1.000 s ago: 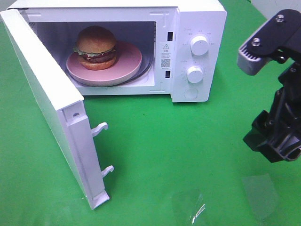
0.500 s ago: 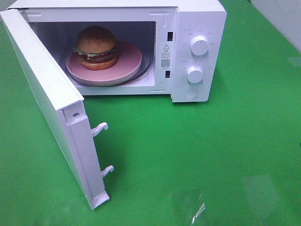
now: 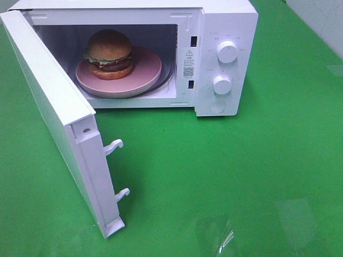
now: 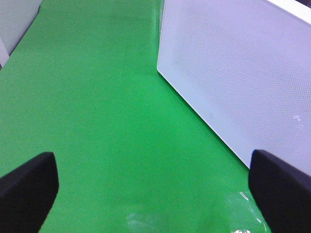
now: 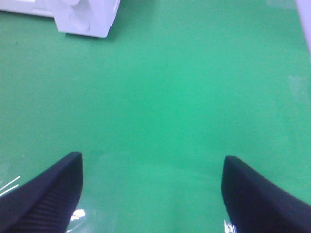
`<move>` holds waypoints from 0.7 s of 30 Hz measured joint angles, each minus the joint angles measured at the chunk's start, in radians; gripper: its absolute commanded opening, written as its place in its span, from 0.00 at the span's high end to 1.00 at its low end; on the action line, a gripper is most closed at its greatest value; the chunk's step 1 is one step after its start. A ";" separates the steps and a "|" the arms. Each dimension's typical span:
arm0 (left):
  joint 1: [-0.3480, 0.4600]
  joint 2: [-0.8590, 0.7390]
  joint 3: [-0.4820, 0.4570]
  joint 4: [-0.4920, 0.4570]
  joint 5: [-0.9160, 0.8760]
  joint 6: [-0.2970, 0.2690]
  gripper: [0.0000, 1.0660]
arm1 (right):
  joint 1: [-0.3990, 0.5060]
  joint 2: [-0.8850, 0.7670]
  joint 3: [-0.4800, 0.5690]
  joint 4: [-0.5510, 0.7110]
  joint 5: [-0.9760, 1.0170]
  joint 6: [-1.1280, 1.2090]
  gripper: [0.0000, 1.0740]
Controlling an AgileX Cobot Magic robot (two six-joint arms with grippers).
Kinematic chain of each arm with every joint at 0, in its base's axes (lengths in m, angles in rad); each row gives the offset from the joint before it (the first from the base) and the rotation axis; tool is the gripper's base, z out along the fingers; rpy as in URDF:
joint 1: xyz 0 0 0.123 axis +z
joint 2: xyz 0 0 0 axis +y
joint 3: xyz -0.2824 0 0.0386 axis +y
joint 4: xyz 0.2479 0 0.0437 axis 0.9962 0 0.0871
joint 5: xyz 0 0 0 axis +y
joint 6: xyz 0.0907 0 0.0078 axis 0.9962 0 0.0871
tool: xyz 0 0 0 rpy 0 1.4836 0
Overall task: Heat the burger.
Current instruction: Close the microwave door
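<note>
The burger, golden-brown bun over lettuce and patty, sits on a round pink plate inside the white microwave. The microwave door stands swung wide open toward the front left. Neither arm shows in the exterior high view. In the left wrist view my left gripper is open and empty, with the outer face of the door beside it. My right gripper is open and empty over bare green table, with the microwave's lower corner far ahead.
Two white knobs and a round button are on the microwave's right panel. Two latch hooks stick out from the door's free edge. The green table spreads in front and to the right.
The right arm, seen at the right edge a second ago, has withdrawn out of the exterior high view. The burger, plate and door have not moved.
</note>
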 measured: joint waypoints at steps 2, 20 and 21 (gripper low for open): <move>0.000 0.000 0.000 0.000 0.000 0.000 0.08 | -0.026 -0.053 0.000 0.001 0.001 0.000 0.29; 0.000 0.000 0.000 0.000 0.000 0.000 0.08 | -0.080 -0.345 0.029 0.002 0.110 0.002 0.29; 0.000 0.000 0.000 0.000 0.000 0.000 0.08 | -0.080 -0.345 0.029 0.002 0.110 0.002 0.29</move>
